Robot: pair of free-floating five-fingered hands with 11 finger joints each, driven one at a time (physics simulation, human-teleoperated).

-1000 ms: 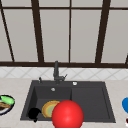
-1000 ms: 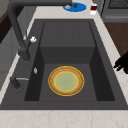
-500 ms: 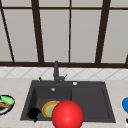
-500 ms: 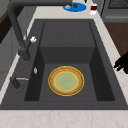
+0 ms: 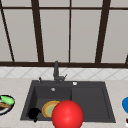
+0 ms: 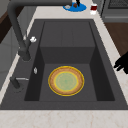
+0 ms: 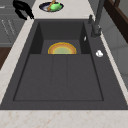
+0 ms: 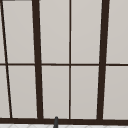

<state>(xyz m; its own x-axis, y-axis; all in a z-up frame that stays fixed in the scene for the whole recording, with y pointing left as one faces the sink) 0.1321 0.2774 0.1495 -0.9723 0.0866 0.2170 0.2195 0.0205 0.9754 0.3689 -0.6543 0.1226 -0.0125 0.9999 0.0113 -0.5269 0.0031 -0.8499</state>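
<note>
A: Hovering at the front-left rim of the dark rectangular sink (image 5: 105,100), the left robot hand (image 5: 34,113) sits just beside the round yellow-rimmed plate (image 5: 49,109) in the basin.

B: From the left, that plate (image 6: 66,80) lies flat.

A: From the right, the robot hand (image 7: 23,9) has loosely curled fingers holding nothing.

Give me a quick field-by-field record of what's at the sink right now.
left hand: by the sink's front-left rim, fingers curled, holding nothing
sink: dark, basin on the left, drainboard on the right
yellow plate: flat on the basin floor
faucet: behind the basin
red ball: close in front of the front camera
left counter: dish with green food
right counter: blue plate
</note>
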